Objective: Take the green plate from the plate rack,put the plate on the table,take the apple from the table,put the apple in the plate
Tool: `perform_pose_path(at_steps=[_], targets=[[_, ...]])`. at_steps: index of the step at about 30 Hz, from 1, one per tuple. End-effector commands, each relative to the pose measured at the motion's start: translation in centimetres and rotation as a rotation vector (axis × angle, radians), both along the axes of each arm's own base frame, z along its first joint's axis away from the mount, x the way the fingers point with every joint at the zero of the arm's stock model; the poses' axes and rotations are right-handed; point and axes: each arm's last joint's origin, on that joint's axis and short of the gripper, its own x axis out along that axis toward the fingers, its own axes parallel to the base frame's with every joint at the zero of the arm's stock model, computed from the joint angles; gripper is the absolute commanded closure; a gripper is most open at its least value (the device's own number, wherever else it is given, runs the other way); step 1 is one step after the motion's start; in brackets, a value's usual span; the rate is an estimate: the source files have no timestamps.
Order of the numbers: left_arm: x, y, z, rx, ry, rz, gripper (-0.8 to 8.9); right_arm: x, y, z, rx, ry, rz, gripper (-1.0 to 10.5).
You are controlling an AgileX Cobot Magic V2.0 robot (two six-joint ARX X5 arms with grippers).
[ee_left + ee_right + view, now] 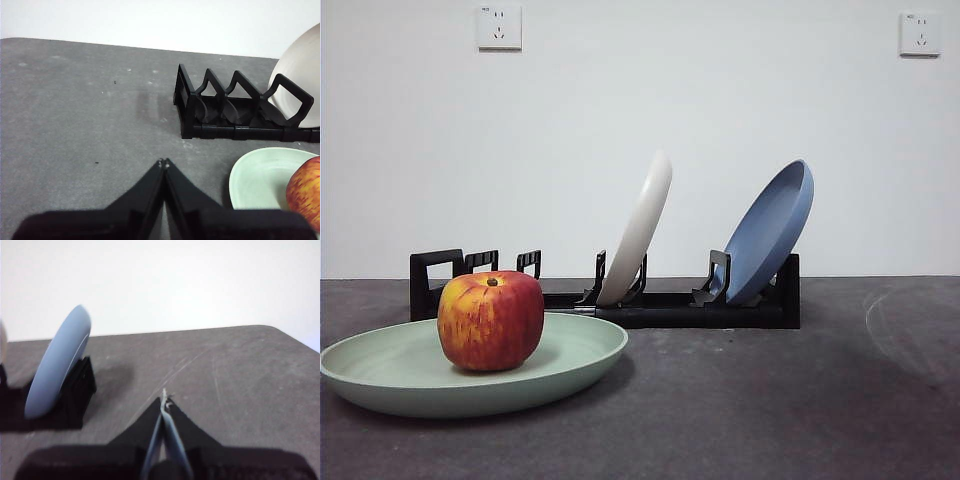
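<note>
The green plate (380,375) lies flat on the dark grey table (770,400) at the front left, and the red-and-yellow apple (490,320) stands on it. Behind them runs the black plate rack (720,305). In the left wrist view the plate (257,177) and apple (305,192) lie close beside my left gripper (163,163), which is shut and empty, with the rack's (225,112) handle end beyond. My right gripper (164,399) is shut and empty over bare table, off the rack's (75,390) other end. Neither gripper shows in the front view.
A cream-white plate (640,225) and a blue plate (770,230) lean in the rack's slots. The blue plate (57,362) also shows in the right wrist view. A white wall with two sockets stands behind the table.
</note>
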Motion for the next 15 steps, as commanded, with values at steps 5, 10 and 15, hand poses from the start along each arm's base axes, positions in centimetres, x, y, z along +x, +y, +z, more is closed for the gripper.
perform_pose_path(at_steps=[5, 10, 15], targets=[[0.0, 0.0, -0.2, 0.011, -0.001, 0.001, 8.16, -0.7, 0.0, -2.0, -0.043, 0.059, 0.003, 9.5], [0.0, 0.0, -0.2, 0.011, -0.001, 0.001, 8.16, -1.1, 0.0, -2.8, -0.041, 0.108, 0.009, 9.5], [0.0, 0.0, -0.2, 0.011, 0.000, 0.001, 8.16, -1.1, 0.0, -3.2, -0.046, 0.152, 0.010, 9.5]])
